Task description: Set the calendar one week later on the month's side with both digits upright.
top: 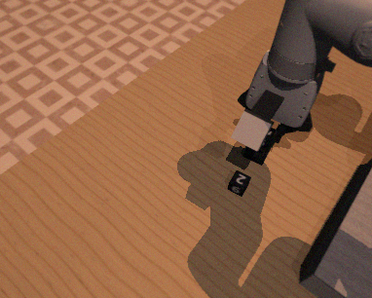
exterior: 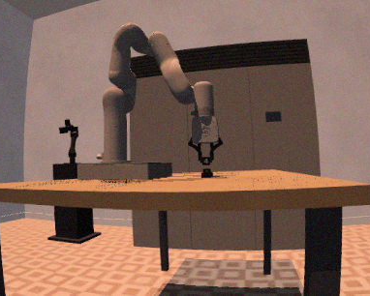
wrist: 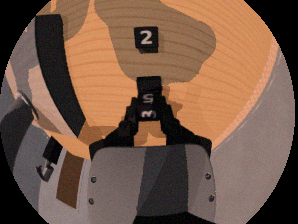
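A black cube (top: 241, 180) (exterior: 206, 173) (wrist: 146, 38) rests flat on the table; its white 2 reads upright in the wrist view, and a 6 or 9 shows on a neighbouring side in the top view. My gripper (top: 256, 155) (exterior: 205, 162) (wrist: 148, 104) points down and is shut on a second black cube (wrist: 148, 98), clear of the table. In the wrist view this held cube shows a 5 and a 3, both turned from upright; a 4 seems to face the exterior view. The fingers partly hide it. I cannot make out the tray or a month's name.
The wooden table (top: 85, 214) (exterior: 278, 195) carries the arm's large grey base block (top: 362, 263) (exterior: 113, 170), at the right in the top view. The table's edge runs diagonally along the tiled floor. The arm's shadow covers the table around the 2 cube.
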